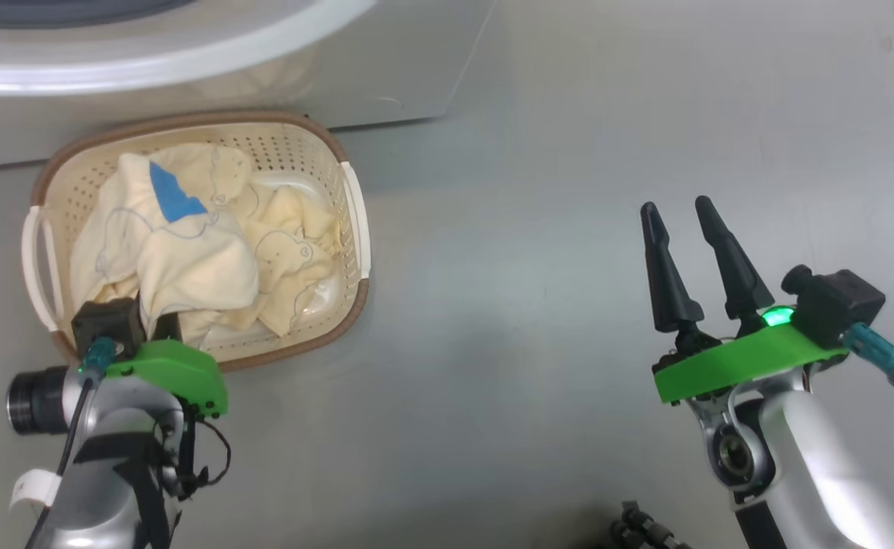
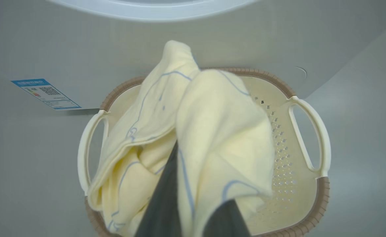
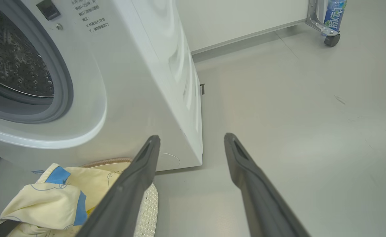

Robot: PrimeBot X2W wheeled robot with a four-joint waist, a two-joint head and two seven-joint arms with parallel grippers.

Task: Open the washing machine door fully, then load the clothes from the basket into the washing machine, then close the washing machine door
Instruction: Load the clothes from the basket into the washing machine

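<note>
The cream basket [image 1: 355, 229] stands on the floor in front of the white washing machine [image 1: 187, 46], with pale yellow clothes [image 1: 187, 259] heaped inside. My left gripper [image 1: 161, 316] is at the basket's near rim, shut on a fold of the clothes [image 2: 219, 131], which drapes over its fingers [image 2: 166, 197]. My right gripper [image 1: 679, 210] hangs open over bare floor to the basket's right, holding nothing. In the right wrist view the steel drum [image 3: 12, 59] shows through the uncovered mouth. The washing machine door is out of view.
A blue-and-white sticker [image 2: 46, 93] sits low on the machine's front. A bottle [image 3: 334, 13] stands on a wheeled frame near the far wall. Open grey floor [image 1: 530, 267] stretches to the right of the machine. A dark jointed object [image 1: 645, 530] lies at the head view's bottom edge.
</note>
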